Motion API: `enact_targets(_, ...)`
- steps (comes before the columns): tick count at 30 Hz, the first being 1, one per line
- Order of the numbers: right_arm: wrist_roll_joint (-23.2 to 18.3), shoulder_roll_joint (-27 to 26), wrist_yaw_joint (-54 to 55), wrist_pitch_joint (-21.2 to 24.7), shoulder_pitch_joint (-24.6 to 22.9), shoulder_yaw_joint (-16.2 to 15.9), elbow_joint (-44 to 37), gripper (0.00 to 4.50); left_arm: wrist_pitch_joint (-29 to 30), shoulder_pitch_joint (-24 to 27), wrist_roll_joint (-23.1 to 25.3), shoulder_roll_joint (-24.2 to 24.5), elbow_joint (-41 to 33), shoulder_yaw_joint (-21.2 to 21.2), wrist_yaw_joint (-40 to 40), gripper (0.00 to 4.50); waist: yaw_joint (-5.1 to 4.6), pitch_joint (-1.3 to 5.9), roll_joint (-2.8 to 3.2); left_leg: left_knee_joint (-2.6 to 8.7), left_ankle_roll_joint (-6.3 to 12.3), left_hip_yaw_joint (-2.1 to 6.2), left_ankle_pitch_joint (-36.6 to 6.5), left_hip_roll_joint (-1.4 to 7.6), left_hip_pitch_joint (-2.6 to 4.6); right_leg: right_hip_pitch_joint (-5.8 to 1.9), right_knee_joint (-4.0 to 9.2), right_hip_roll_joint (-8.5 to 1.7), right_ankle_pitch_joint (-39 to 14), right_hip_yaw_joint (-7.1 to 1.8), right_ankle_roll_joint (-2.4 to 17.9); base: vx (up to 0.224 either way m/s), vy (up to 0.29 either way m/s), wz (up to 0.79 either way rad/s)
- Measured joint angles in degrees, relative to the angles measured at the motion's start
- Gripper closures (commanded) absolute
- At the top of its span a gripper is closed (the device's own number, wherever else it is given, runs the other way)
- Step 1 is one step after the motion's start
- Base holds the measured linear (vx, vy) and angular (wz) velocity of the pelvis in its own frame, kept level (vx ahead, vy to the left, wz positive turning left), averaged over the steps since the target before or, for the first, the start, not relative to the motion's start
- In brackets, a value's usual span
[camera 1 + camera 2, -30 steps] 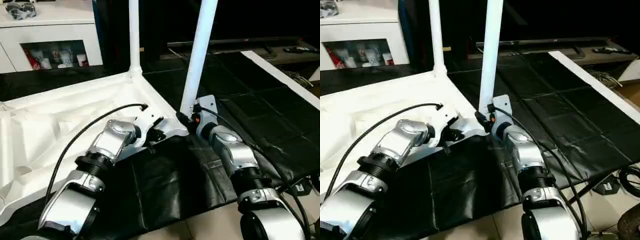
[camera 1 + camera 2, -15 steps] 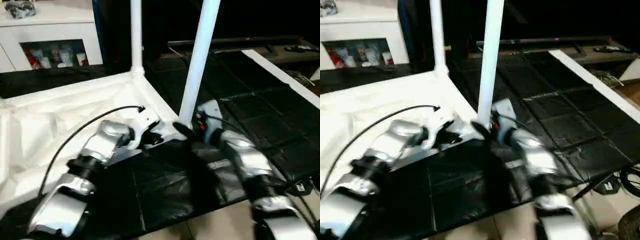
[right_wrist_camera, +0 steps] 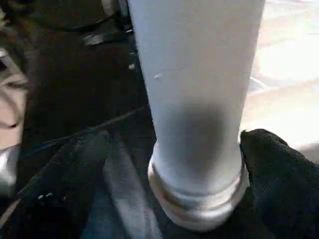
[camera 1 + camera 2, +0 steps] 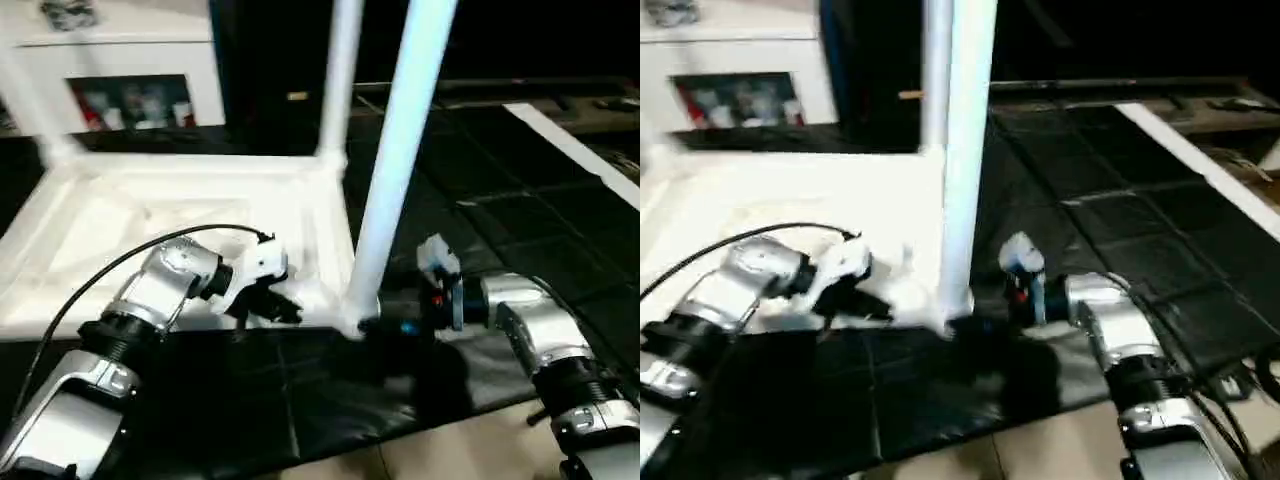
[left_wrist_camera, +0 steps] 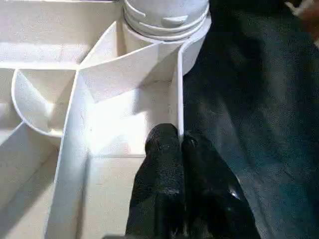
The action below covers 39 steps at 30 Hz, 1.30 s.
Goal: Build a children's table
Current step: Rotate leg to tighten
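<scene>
Your children's table (image 4: 180,215) lies upside down on the black-covered counter (image 4: 480,240), ribbed underside up, with white legs rising from its corner sockets; the nearest leg (image 4: 400,150) stands upright in the corner closest to you, another leg (image 4: 338,80) stands in the corner behind it, and a third shows blurred at the far left corner. Your left tool (image 5: 180,145) is closed, its two black fingers pressed together on the thin upright edge wall of the tabletop, just beside the socket of the nearest leg. Your right tool (image 3: 199,164) sits level at the base of that same leg, its fingers (image 3: 279,169) spread wide on either side of the leg's ringed foot; you cannot tell from the pictures whether they touch it. The two tools flank this corner from opposite sides. The counter's black cover is creased into squares and a white strip (image 4: 575,145) runs across its far right. Behind the table, against a dark room, stands a white cabinet (image 4: 130,70) with small items behind its glass, and pale floor (image 4: 440,455) shows at the counter's near edge
</scene>
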<state>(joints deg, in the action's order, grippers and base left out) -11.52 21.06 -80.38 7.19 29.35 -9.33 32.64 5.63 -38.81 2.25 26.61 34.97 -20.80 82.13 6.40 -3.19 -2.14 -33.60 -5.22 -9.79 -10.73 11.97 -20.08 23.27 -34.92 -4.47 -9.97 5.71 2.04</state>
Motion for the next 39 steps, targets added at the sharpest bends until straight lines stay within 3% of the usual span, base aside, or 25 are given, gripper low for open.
enact_targets(7,-0.1,0.1,-4.0,-0.2,2.3,-0.4,1.8,0.55,-1.6,0.1,-0.1,0.5,-1.1,-1.5,2.8,4.5,0.39,0.0,-0.02,-0.05,0.0,-0.01,0.0,0.01,0.0,-0.02,-0.06,-0.05,0.0,0.01,0.0,0.0,0.0,0.0)
enact_targets(23,-1.2,0.0,-7.8,-0.2,2.3,-1.4,2.6,1.99,-3.2,0.3,-0.1,0.6,-1.2,-2.1,4.0,4.5,0.46,0.0,-0.03,-0.07,0.0,-0.02,0.0,0.01,-0.01,-0.02,-0.05,-0.05,0.0,0.01,0.0,0.0,0.0,0.0)
enact_targets(30,-1.3,0.1,-7.5,-0.5,2.1,-1.2,2.3,2.35,-2.9,0.4,-0.1,-0.1,-1.1,-2.1,3.8,4.5,0.55,0.0,-0.02,-0.08,0.0,-0.02,0.0,0.0,0.03,-0.08,-0.05,-0.05,0.0,0.01,0.0,0.0,0.0,0.0)
enact_targets(33,-1.3,-0.4,-4.6,0.1,1.0,-0.5,1.2,2.41,-0.5,0.4,0.0,-0.7,-0.9,-1.6,2.2,4.5,0.64,0.02,-0.05,-0.08,0.0,-0.01,0.0,0.0,0.08,-0.16,-0.07,-0.06,0.0,0.01,0.0,0.0,0.0,0.0)
enact_targets(39,-0.4,-4.0,10.1,3.3,-0.8,3.4,-0.7,2.46,6.7,0.0,1.0,-2.7,-0.7,0.8,-6.0,4.5,-0.82,0.06,-0.12,-0.07,-0.02,-0.01,0.0,-0.04,0.13,-0.26,-0.09,-0.05,-0.1,-0.04,-0.2,0.0,0.0,0.0)
